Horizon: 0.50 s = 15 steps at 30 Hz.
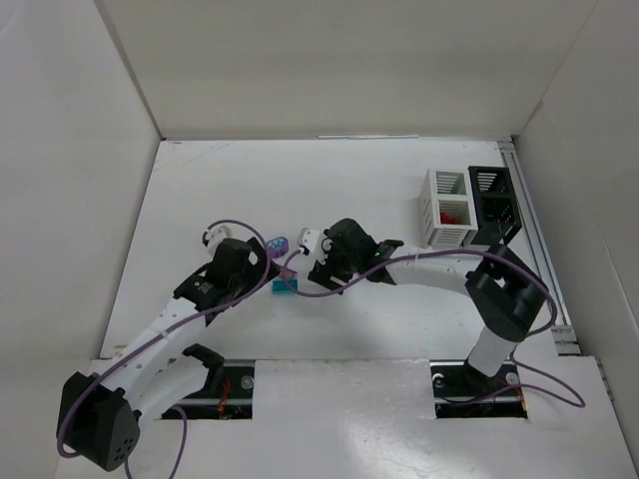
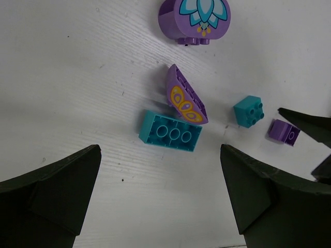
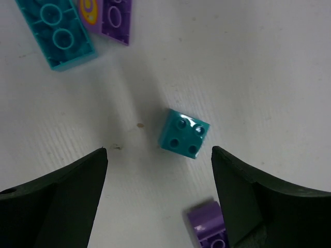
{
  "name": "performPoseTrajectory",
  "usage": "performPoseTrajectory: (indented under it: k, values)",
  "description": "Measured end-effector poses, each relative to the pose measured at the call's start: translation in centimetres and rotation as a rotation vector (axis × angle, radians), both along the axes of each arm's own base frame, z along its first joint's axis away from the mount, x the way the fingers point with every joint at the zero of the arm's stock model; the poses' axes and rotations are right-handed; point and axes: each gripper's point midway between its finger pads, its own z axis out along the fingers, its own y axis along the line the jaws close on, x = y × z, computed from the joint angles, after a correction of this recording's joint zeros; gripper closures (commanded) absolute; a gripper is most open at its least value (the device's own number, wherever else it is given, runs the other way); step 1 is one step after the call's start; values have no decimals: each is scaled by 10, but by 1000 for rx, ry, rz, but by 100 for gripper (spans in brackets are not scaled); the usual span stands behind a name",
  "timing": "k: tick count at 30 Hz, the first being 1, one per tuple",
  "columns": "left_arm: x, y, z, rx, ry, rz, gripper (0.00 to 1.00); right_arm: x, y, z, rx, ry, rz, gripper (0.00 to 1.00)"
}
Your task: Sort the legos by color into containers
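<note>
Several legos lie on the white table between my two grippers. An upside-down long teal brick [image 2: 170, 130] touches a purple wedge with a yellow pattern [image 2: 187, 95]. Farther off lies a round purple piece with a flower print [image 2: 195, 20]. A small square teal brick [image 3: 184, 133] sits studs up just ahead of my open right gripper [image 3: 159, 155]. A small purple brick [image 3: 209, 227] lies low between its fingers, close to the right one. My left gripper [image 2: 160, 165] hovers open and empty just short of the long teal brick. The white container [image 1: 446, 210] holds something red, and the black container [image 1: 496, 207] stands beside it.
White walls box in the table on three sides. The two containers stand at the back right, near a metal rail [image 1: 539, 259] along the right edge. Purple cables [image 1: 240, 225] loop off both arms near the lego pile.
</note>
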Motion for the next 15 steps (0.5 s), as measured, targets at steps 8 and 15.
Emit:
performPoseTrajectory:
  k: [8,15]
  values:
    - [-5,12,18,-14,-61,60,1,0,4,-28,-19,54,-91,22]
    - [-8,20,24,-10,-83,92,1,9,1,-33,-10,59,-193,54]
